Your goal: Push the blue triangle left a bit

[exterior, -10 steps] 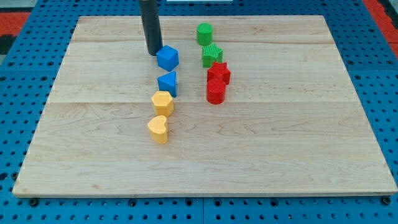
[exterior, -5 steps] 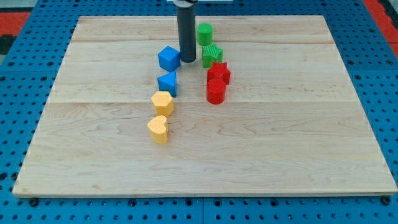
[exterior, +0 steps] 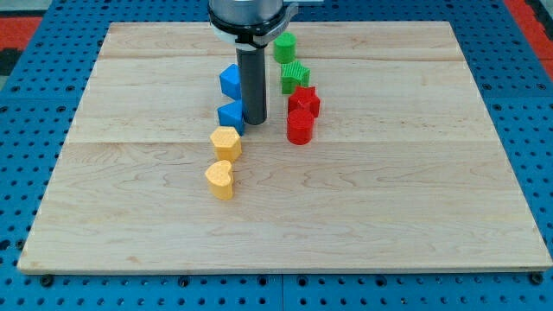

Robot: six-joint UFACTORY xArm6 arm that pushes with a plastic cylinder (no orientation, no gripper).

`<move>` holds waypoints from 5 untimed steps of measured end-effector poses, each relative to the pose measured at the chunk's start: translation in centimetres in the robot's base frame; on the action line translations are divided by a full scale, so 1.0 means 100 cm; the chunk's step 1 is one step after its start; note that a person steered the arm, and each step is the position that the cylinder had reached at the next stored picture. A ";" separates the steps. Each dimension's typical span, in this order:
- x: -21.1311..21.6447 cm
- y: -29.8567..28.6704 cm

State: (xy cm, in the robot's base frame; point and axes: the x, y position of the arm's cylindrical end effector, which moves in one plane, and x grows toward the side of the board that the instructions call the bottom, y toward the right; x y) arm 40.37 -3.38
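The blue triangle (exterior: 230,116) lies near the middle of the wooden board (exterior: 389,199). My tip (exterior: 255,119) stands right at the triangle's right side, touching or nearly touching it. The rod rises toward the view's top and covers the right part of a blue cube-like block (exterior: 229,80), which sits just above the triangle.
A yellow hexagon-like block (exterior: 225,142) and a yellow heart (exterior: 219,179) lie below the triangle. To my tip's right are a red star (exterior: 305,100), a red cylinder (exterior: 300,127), a green ridged block (exterior: 295,76) and a green cylinder (exterior: 284,46).
My tip moved from the left of the blue cube-like block, round its top to its right side, then down to the right of the blue triangle. No block has visibly moved.
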 end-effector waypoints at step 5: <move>0.014 -0.012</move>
State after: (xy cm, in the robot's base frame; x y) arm 41.74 -4.59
